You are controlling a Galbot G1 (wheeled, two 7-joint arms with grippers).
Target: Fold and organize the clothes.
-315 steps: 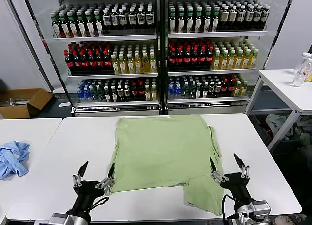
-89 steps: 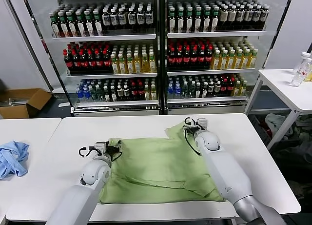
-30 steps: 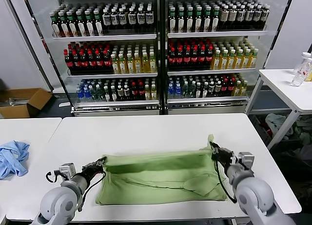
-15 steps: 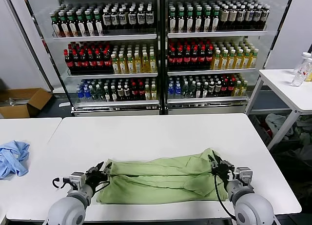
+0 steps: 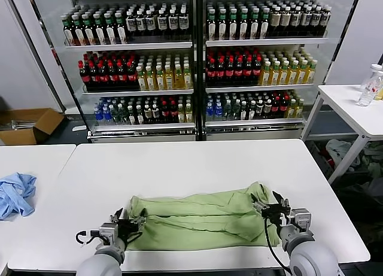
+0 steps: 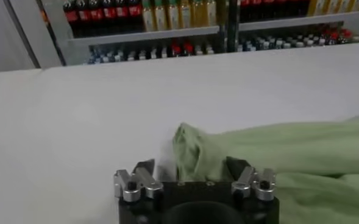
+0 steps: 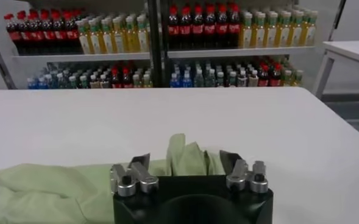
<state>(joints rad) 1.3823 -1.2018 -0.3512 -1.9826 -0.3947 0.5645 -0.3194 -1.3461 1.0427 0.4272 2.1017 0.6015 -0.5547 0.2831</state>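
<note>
The light green shirt (image 5: 200, 215) lies folded into a long, rumpled band across the front of the white table (image 5: 179, 168). My left gripper (image 5: 127, 218) is open at the band's left end, with the end of the cloth (image 6: 194, 146) lying between its spread fingers (image 6: 144, 167). My right gripper (image 5: 270, 205) is open at the band's right end, with a bunched corner of the shirt (image 7: 185, 152) between its fingers (image 7: 230, 159). Neither gripper pinches the fabric. The collar, buttons and print are hidden.
A light blue cloth (image 5: 15, 192) lies on the neighbouring table at the left. Drink coolers (image 5: 197, 60) full of bottles stand behind the table. A small white table (image 5: 353, 108) with bottles stands at the right. A cardboard box (image 5: 30, 125) sits on the floor at the left.
Both grippers drew the shirt's far edge toward the front edge, folding it into a narrow band. They were shut on the cloth about two seconds ago and now stand open, having let it go.
</note>
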